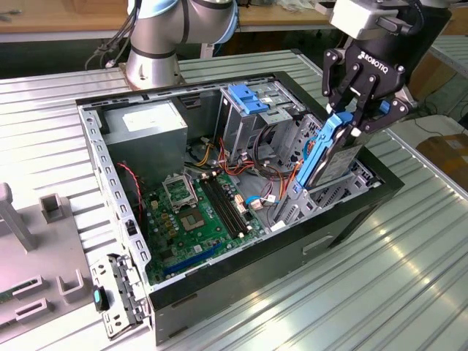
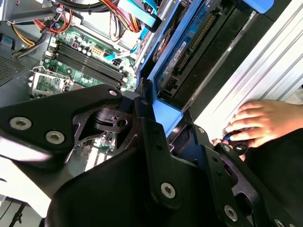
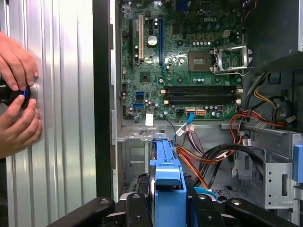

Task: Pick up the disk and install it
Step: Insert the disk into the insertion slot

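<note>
At the exterior view's centre, the ribbed metal bench (image 1: 409, 278) carries an open computer case (image 1: 241, 281) lying on its side. The power supply (image 1: 150, 128) sits at its far left and the green motherboard (image 1: 197, 219) lies flat nearer the middle. Further right and far stands the tall drive cage (image 1: 248, 99) with its own blue bracket on top (not the part being fitted). At the exterior view's right, the gripper (image 1: 358, 121) is closed onto the upper end of the disk (image 1: 329, 153). The disk hangs on edge and tilted, blue rail outward, its lower end down among the bay metalwork by the case's right wall.

The pick-up looks done. The install does not: most of the disk stands proud of the case, and I cannot tell whether its lower end touches the bay. In the first wrist view, a person's hands (image 3: 16, 94) rest on the bench beside the case.
</note>
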